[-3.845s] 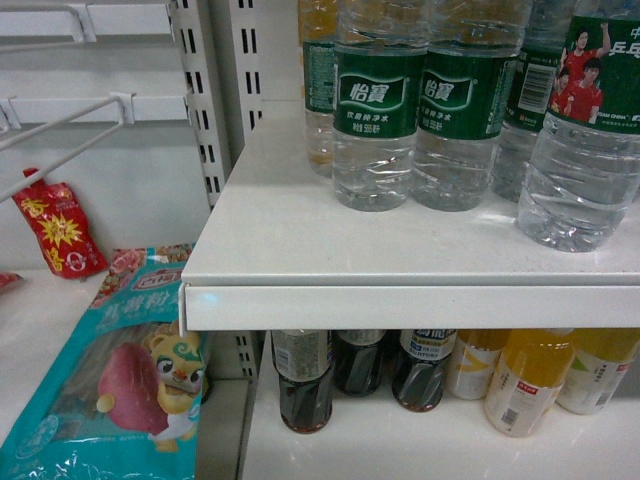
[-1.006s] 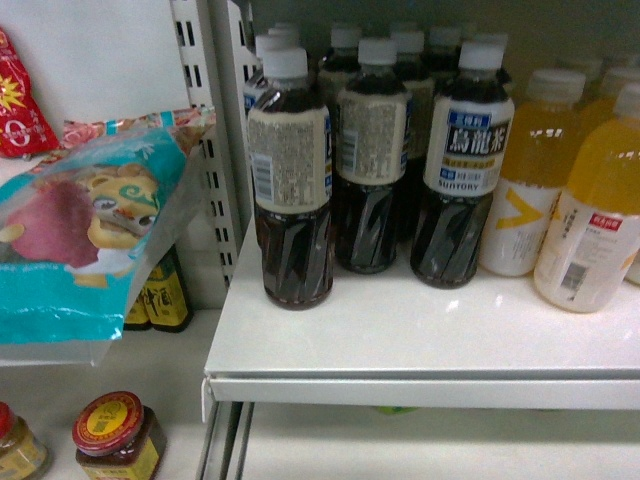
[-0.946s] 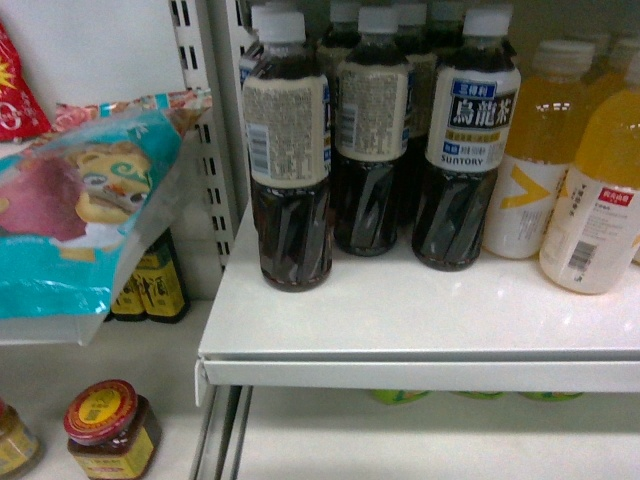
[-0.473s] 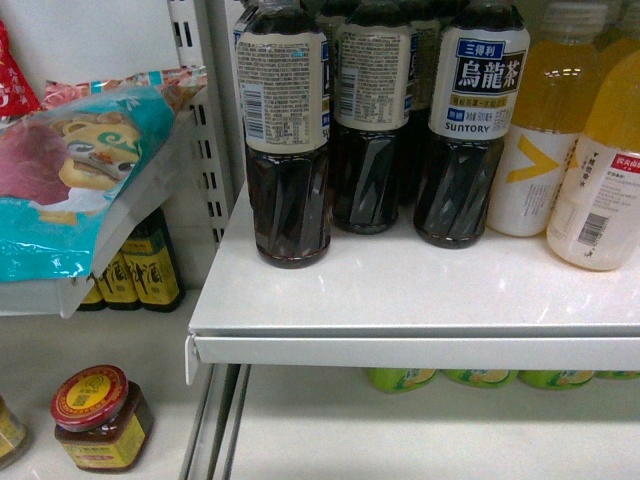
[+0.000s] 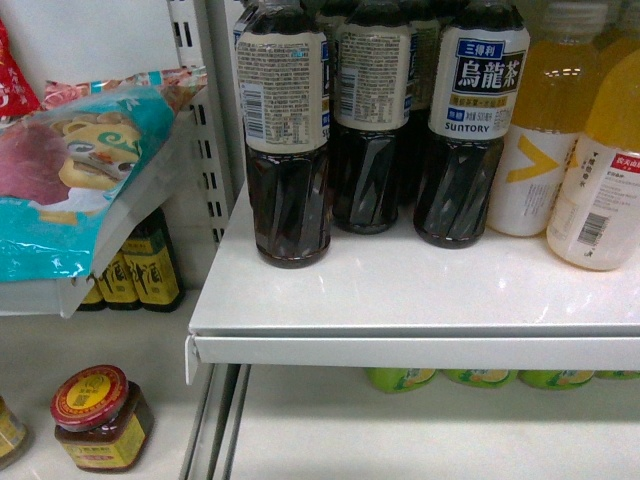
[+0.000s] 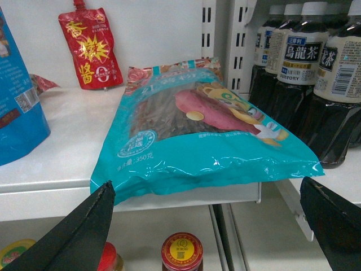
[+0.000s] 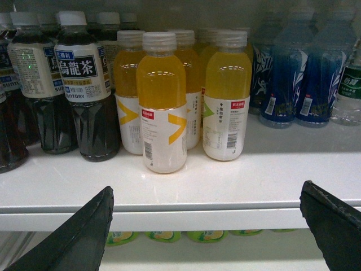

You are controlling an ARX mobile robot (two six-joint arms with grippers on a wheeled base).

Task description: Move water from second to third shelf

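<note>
Facing a white shelf [image 5: 400, 290] of dark tea bottles [image 5: 285, 140] and yellow drink bottles [image 7: 163, 101]. Both grippers spread wide, holding nothing: left gripper [image 6: 214, 226] below a teal snack bag [image 6: 192, 130], right gripper [image 7: 208, 226] at shelf edge. Green-labelled water [image 7: 350, 90] barely visible far right, same shelf.
</note>
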